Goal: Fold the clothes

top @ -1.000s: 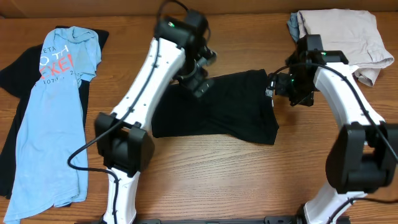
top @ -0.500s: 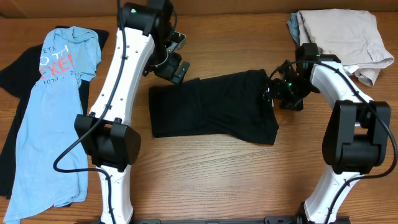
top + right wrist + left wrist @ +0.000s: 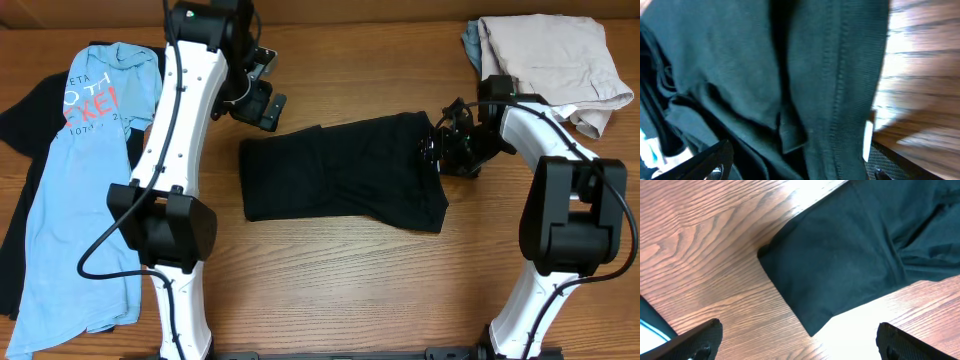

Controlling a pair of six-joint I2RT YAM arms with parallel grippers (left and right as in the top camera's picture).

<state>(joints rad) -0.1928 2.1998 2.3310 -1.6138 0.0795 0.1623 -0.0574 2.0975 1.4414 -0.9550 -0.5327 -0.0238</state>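
Black T-shirt [image 3: 340, 170] sits mid-tabletop [image 3: 330, 290] in a rough rectangle, so it's probably near done. Left end effector [image 3: 262, 100] hovers clear, fingers apart. Right end effector [image 3: 440, 150] is at its edge, and it's not pinching yet. Light-blue tee [image 3: 85, 190] lies unfolded.

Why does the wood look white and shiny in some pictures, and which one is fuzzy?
Left wrist view: glare bleaches the table white beside the black T-shirt; the rest is sharp. Right wrist view: this is the fuzzy one, with the wood smeared and bright and the cloth soft. Overhead view: even light, clear, hardly any glare.
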